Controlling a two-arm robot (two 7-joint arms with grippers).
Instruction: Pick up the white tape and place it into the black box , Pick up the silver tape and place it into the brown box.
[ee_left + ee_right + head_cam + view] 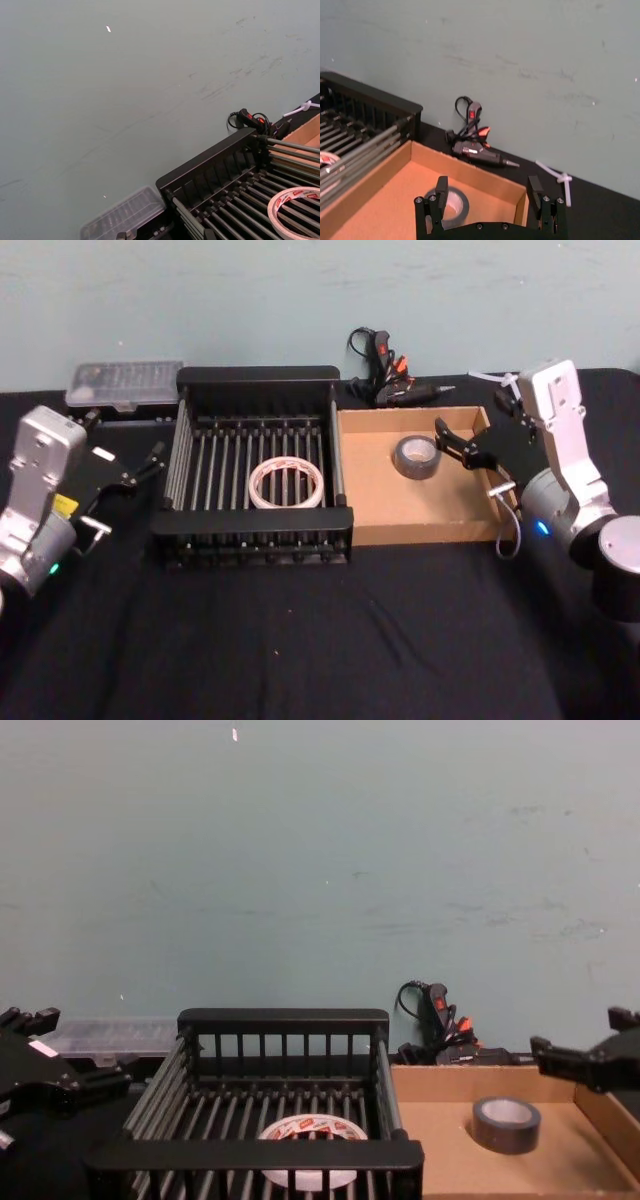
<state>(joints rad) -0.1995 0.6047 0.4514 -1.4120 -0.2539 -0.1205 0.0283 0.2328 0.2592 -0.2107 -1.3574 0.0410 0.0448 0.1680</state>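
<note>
My right gripper (458, 445) hangs over the right-hand part of the brown box (372, 502), its two black fingers (441, 189) spread wide with nothing between them; from my wrist I see one finger over the silver tape (451, 204) and the other near the box's far right corner. The silver tape lies flat on the cardboard floor in the far middle part of that box (417, 456), apart from every wall, its pale core facing up, and in the chest view it sits low behind the near wall (505, 1123). My left gripper (143, 466) is off to the left of the black box (250, 536), held near the crate's left side without touching it, and its slim fingers look parted and hold nothing. The black box stands just beside the brown box, their sides touching or nearly so, with the crate on the left. The white tape (286, 483) lies flat on the parallel bars inside the crate, a little right of its middle and toward the near rim; my left wrist view catches an arc of it with the red print on its inner face (295, 209). Behind the boxes, against the pale green wall, lies a black glue gun (385, 375) with orange parts and a coiled cord, a clear plastic case (124, 385) sits behind the crate's left corner, and white glue sticks (559, 178) lie on the black tablecloth (320, 640) to the right of the gun
</note>
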